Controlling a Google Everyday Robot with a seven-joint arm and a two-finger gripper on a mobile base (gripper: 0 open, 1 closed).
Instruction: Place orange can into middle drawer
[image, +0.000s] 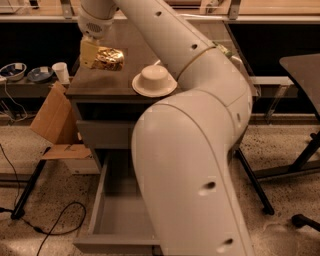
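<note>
Middle drawer (117, 220) pulled open, near left, below counter (100, 84). White bowl (154, 80) mid-counter. Orange can (106, 58) over counter's far left. Hand (89, 50) at its left end; clamped or spread, cannot tell. Likely light, crinkly, slippery foil, easily crushed: hold across the middle, gently.

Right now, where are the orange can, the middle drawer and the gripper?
orange can (107, 58), camera view, middle of its foil.
middle drawer (120, 217), camera view, bare grey floor.
gripper (90, 46), camera view, its tip over the can's left end.
</note>
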